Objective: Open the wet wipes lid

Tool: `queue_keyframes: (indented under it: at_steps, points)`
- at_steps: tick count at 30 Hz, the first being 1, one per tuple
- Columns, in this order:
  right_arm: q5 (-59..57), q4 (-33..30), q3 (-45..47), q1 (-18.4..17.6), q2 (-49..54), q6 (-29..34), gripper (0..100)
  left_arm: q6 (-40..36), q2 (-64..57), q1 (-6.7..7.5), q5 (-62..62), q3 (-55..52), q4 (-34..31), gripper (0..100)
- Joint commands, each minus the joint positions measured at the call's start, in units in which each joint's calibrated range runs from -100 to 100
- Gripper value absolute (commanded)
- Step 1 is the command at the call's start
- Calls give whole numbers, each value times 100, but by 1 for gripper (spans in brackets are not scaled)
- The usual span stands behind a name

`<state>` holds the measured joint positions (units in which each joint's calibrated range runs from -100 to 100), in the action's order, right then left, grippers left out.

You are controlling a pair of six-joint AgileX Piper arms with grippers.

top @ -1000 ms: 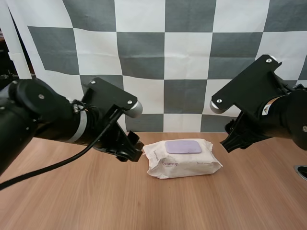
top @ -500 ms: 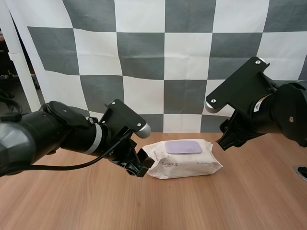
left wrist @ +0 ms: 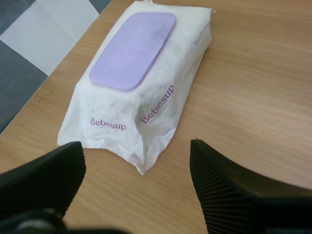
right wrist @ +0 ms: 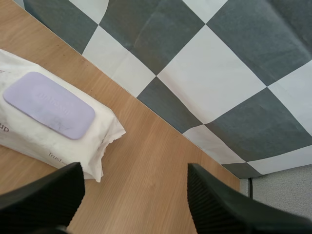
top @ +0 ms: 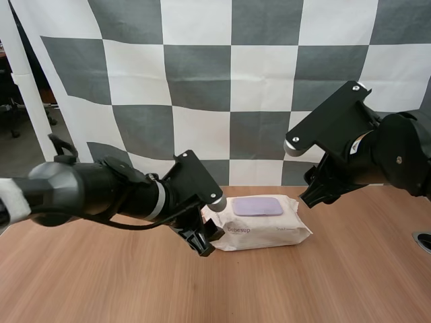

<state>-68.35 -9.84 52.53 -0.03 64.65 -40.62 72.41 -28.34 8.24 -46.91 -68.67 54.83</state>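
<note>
- Wood table: pack lies mid-table, toward the back edge.
- Arms: left gripper has swung in from the table's left over the last second and now sits low at the pack's left end. Fingers are spread with the pack's corner just ahead of them, no contact seen.
- Second arm: right gripper has edged slightly inward and hangs above the table near the pack's right end, fingers spread, empty.
- Pack: white, crinkled, flat, unmoved.
- Small part: lid, purple, on top, shut flat. Opening not started; approach only, likely left steadies and right flips.
- Print: "Bebesup" in purple, twice on the side; the rest is unreadable.
</note>
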Motion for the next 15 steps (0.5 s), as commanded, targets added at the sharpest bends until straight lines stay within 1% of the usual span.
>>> queue_keyframes:
  at_steps: [1,4,6,8,10,15]
  points:
    - [-21,-30,3,5,-4,-5,100,6,286,301,783,-10,34,100]
    - [-21,-30,3,5,-4,-5,100,6,578,497,1234,2,173,100]
    - [-21,-30,3,5,-4,-5,100,78,773,577,1593,2,297,100]
    - [-21,-30,3,5,-4,-5,100,231,1009,590,1786,2,458,100]
    - [-37,-40,3,5,-4,-5,100,488,1244,590,1970,2,774,100]
    - [-105,-40,3,5,-4,-5,100,1567,1704,590,2011,70,2127,100]
